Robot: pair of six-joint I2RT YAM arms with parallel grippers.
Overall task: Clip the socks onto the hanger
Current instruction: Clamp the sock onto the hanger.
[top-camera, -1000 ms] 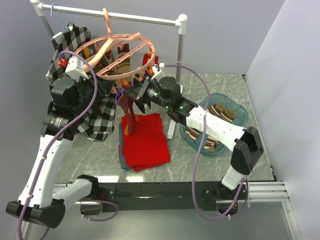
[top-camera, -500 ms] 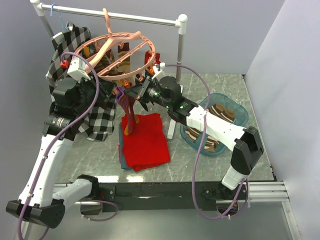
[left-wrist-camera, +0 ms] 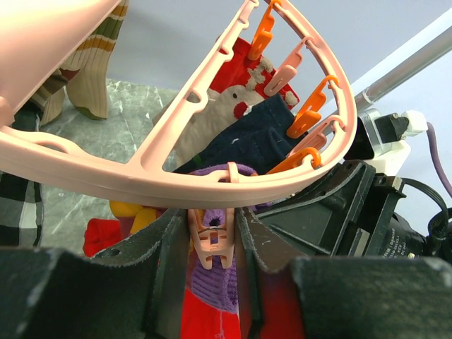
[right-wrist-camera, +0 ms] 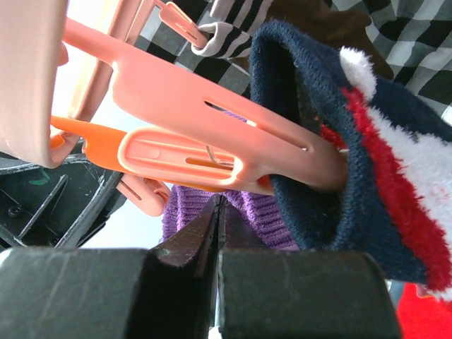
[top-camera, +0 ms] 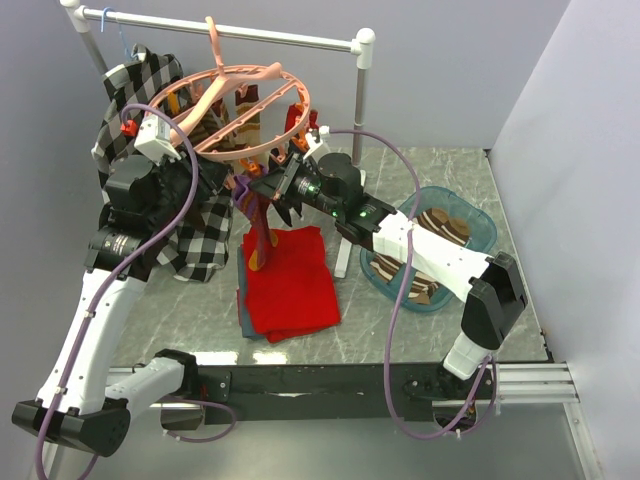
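Note:
The salmon-pink hanger (top-camera: pixel 240 110) hangs from the white rail, with several socks clipped under it. In the left wrist view my left gripper (left-wrist-camera: pixel 212 226) is shut on a pink clip (left-wrist-camera: pixel 212 244) under the hanger ring (left-wrist-camera: pixel 141 176). The purple sock (left-wrist-camera: pixel 215 282) hangs just below that clip. My right gripper (right-wrist-camera: pixel 219 205) is shut on the purple sock's (right-wrist-camera: pixel 261 212) edge, just under a clipped navy, red and white sock (right-wrist-camera: pixel 311 106). From above, both grippers (top-camera: pixel 225 180) (top-camera: pixel 262 190) meet under the ring's near side at the purple sock (top-camera: pixel 245 195).
A folded red cloth (top-camera: pixel 290 280) lies below the hanger. A blue basin (top-camera: pixel 480 225) at the right holds brown striped socks (top-camera: pixel 440 225). A black-and-white checked shirt (top-camera: pixel 200 230) hangs at the left on the white rail stand (top-camera: pixel 230 32).
The hanger ring and my left gripper have hardly moved. My right gripper has hardly moved.

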